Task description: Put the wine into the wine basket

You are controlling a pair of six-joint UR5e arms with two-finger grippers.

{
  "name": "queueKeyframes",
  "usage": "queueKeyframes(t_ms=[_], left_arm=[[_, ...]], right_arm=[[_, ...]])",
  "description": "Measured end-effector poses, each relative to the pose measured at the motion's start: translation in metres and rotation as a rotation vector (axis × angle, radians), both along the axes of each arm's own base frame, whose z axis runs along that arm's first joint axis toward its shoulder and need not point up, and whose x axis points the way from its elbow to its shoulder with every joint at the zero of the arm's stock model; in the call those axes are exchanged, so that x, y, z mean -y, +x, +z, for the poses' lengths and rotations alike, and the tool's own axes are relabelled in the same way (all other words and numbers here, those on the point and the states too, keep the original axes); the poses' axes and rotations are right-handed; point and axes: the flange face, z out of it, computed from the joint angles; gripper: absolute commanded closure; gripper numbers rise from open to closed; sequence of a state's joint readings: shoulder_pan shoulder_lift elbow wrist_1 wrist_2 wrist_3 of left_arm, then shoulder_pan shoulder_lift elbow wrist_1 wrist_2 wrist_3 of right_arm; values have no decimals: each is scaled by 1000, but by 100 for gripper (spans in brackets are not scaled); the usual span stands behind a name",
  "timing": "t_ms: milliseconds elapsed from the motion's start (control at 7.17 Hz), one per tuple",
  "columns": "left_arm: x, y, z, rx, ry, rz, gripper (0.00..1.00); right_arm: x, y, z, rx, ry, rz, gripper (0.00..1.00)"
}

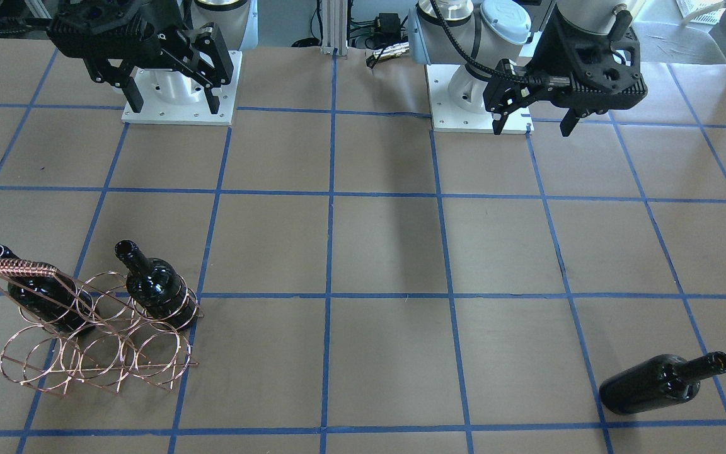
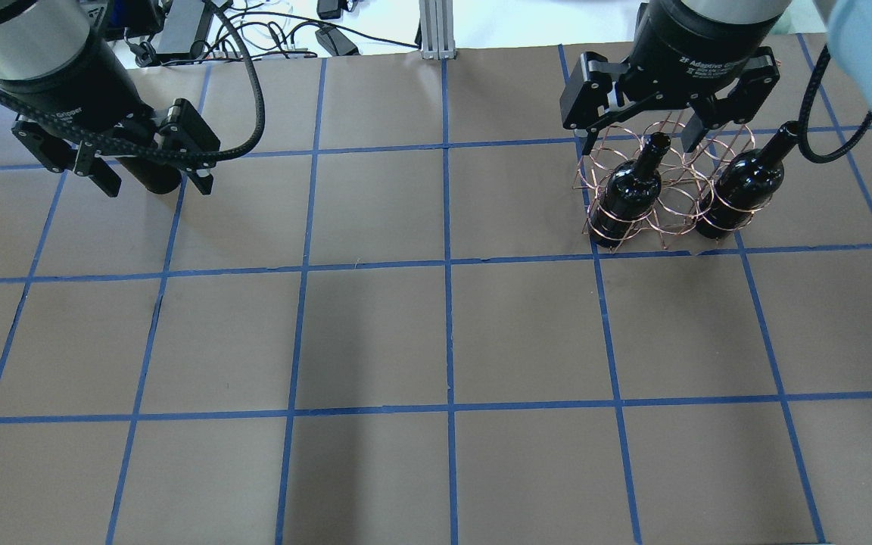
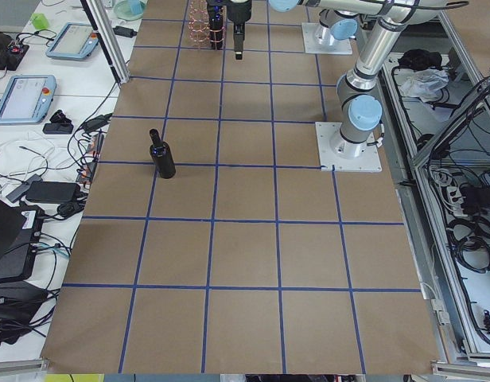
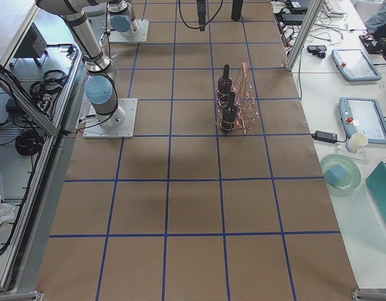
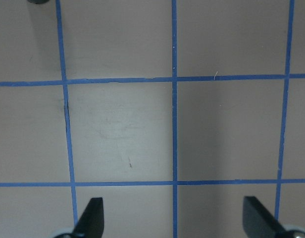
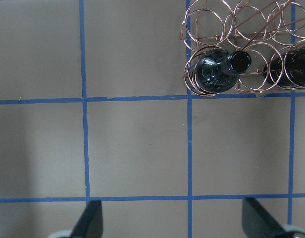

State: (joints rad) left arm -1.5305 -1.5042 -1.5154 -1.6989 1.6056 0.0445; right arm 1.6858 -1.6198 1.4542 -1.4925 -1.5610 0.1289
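So far two bottles (image 1: 160, 291) sit in the basket (image 1: 92, 353), while the third wine (image 1: 653, 386) stands upright on the desk (image 1: 388, 252), well apart, not yet loaded, with left claw (image 5: 175, 222) and right claw (image 6: 175, 222) both released, empty

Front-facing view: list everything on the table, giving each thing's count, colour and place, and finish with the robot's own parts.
table: one, brown with a blue tape grid, under everything.
wine basket: one, copper wire, far from the robot on its right side.
wine bottles in basket: two, near-black, standing in rings with a gap between them.
loose wine bottle: one, near-black, standing alone on the robot's left side.
left claw: one, black, open and empty, near its base.
right claw: one, black, open and empty, near its base.
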Motion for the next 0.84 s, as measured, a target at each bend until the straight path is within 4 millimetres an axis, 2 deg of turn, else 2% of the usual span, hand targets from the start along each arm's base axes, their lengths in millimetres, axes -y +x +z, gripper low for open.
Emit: queueKeyframes(t_ms=[279,419,698,837], left_arm=[[6,12,-1,24,-6,20,0],[12,28,-2,27,-10,54,0],[23,78,-1,15,-15,155,0],[27,94,-2,13,-21,171,0]], right_arm=[[0,0,0,1,-1,0,0],[0,0,0,1,-1,0,0],[0,0,0,0,0,0,0],[0,0,0,-1,1,0,0]])
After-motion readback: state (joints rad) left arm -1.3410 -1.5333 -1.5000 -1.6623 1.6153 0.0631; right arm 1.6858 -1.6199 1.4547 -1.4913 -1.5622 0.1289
